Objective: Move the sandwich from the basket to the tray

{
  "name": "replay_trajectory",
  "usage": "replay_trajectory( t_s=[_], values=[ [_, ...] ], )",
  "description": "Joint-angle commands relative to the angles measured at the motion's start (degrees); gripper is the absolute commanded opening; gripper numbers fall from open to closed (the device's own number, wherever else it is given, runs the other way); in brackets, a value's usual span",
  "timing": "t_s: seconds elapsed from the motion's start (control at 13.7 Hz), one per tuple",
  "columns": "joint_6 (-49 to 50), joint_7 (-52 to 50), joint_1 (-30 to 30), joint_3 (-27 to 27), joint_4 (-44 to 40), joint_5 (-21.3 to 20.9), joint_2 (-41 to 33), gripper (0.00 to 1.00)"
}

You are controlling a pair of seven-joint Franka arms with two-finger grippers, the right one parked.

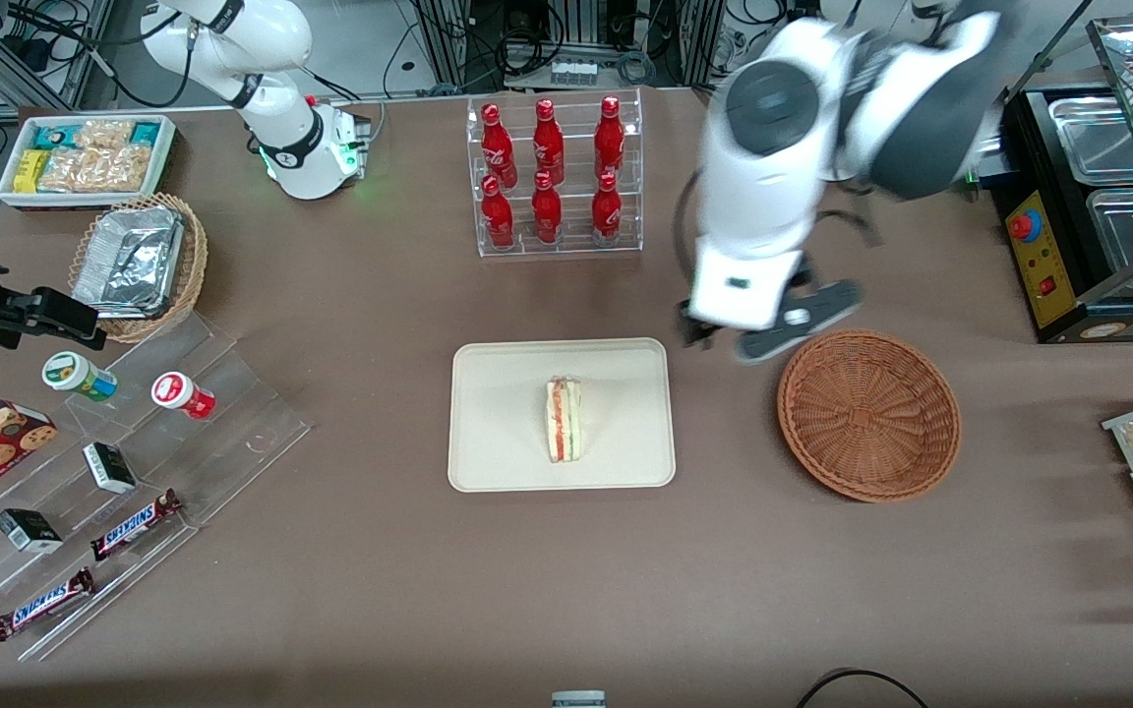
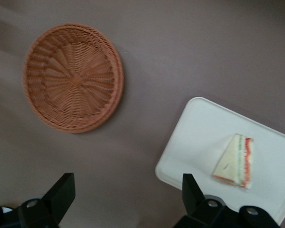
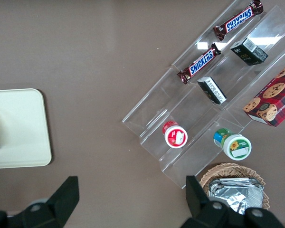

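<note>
Sandwich (image 1: 564,420): lying on cream tray (image 1: 498,462), mid-counter | Wicker basket (image 1: 868,414): beside tray, toward working arm's end, nothing in it | Gripper (image 2: 126,194): raised between tray and basket, fingers spread wide, holding nothing.

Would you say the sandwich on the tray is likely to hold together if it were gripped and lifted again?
The sandwich looks like soft layered bread, so it would probably squash or separate under a firm pinch. Standing on edge on the tray, it may tip if nudged. The open gripper hangs above the table, holding nothing.
</note>
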State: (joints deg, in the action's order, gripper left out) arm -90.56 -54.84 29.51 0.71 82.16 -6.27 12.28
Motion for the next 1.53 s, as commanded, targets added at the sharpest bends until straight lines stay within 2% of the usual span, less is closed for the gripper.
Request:
replay_trajectory(
  t_s=[0.0, 0.44, 0.66, 0.95, 1.46],
  values=[
    [0.5, 9.7, -6.2, 0.4, 9.2, 2.1, -9.5, 0.99],
    [9.9, 33.3, -19.4, 0.3, 9.1, 4.0, -15.9, 0.99],
    [11.5, 44.7, -26.2, 0.3, 9.2, 4.5, -17.1, 0.99],
    [13.1, 50.0, -28.9, 0.1, 9.2, 5.8, -17.5, 0.99],
    [13.1, 50.1, -29.2, 0.1, 5.0, 6.7, -14.1, 0.99]
  ],
)
